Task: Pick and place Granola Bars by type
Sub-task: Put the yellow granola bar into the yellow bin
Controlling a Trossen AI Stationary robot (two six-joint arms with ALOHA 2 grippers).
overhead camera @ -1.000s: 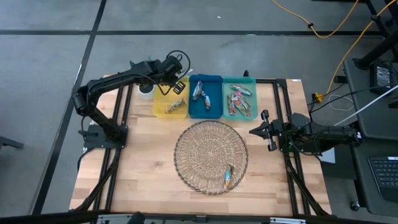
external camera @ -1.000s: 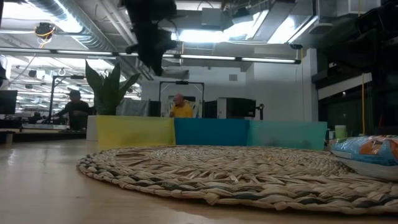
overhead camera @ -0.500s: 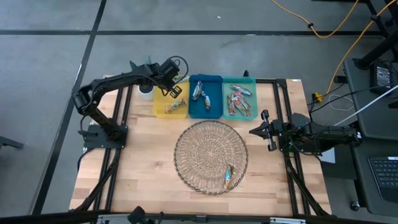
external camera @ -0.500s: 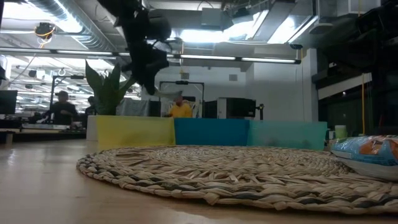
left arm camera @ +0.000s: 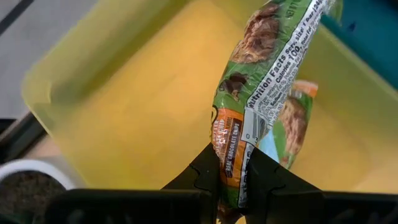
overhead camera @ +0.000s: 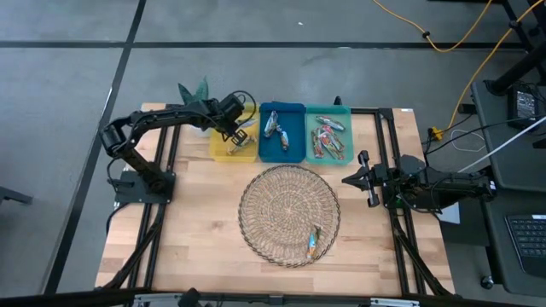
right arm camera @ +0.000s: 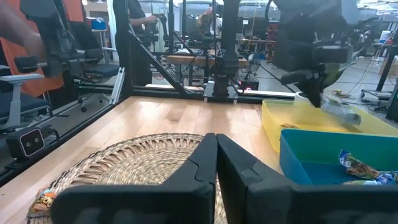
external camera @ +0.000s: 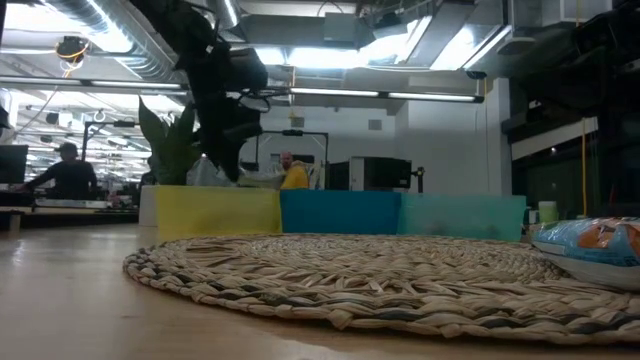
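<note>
My left gripper (left arm camera: 233,177) hangs over the yellow bin (overhead camera: 223,147) at the table's far side, shut on a granola bar (left arm camera: 273,68) in a green and orange wrapper. Under it in the bin lies another bar (left arm camera: 297,121). The blue bin (overhead camera: 281,153) and the teal bin (overhead camera: 328,112) beside it hold more bars. One bar (overhead camera: 314,243) lies on the near right part of the round woven basket (overhead camera: 288,213). My right gripper (overhead camera: 348,181) waits shut at the table's right side, level, with nothing in it. My left gripper pinches one end of the bar's wrapper (left arm camera: 233,155) between its two fingers. The fingers slant down from above and lie in line with the bar. The bar sticks out past the fingertips over the yellow bin's floor; I cannot tell whether its free end touches the bin.
A green potted plant (external camera: 175,140) stands just left of the yellow bin, close to my left arm. The three bins stand in a row along the far edge. People and desks show in the room behind the table.
My left gripper has come down toward the yellow bin with the bar and tipped further downward, staying shut on it. The bar now hangs low over the bin. A person in the background has walked to the left.
</note>
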